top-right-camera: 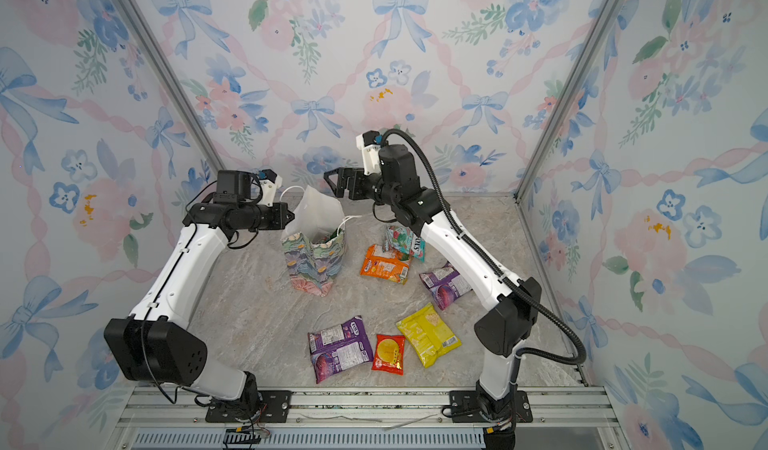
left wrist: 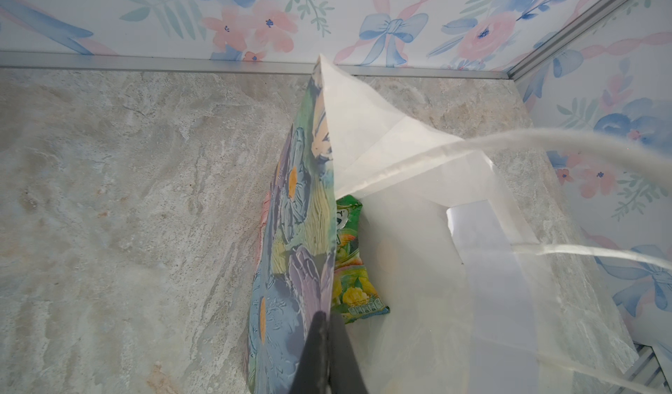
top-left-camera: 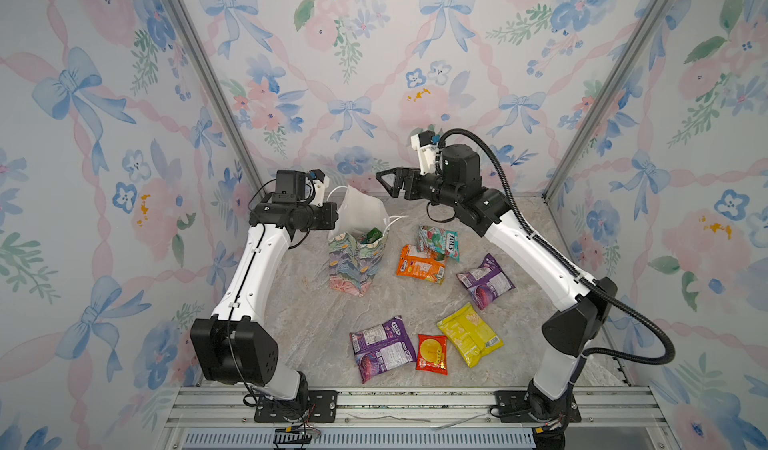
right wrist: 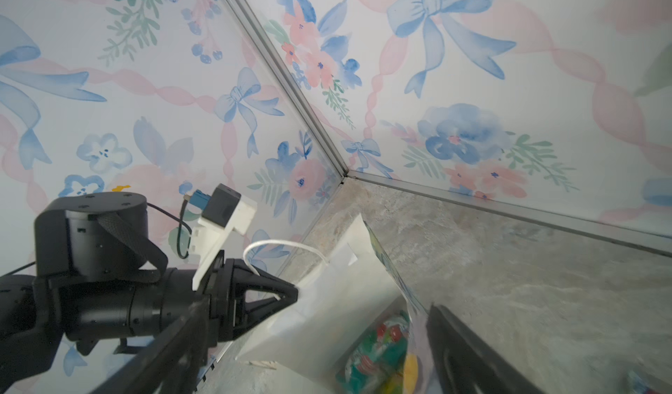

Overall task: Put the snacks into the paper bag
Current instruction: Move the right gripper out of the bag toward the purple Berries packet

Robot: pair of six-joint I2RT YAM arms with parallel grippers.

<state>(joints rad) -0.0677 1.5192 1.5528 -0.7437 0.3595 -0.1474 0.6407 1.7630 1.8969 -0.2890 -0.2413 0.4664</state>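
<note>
Soft, even light is filling both top views, leaving only faint shadows under the snacks (top-left-camera: 420, 266). In the left wrist view the paper bag (left wrist: 291, 228) is glaring almost featureless along its white lining, and its cord handle (left wrist: 545, 139) is blurring. In the right wrist view the right gripper's fingers (right wrist: 469, 352) are smearing out of focus.

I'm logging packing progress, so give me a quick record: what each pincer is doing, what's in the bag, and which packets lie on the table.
left pincer: shut on the bag wall near its rim
right pincer: open, empty, raised near the bag's mouth
in bag: green packet visible
on table: six packets: teal, orange, purple, second purple, yellow, red
</note>
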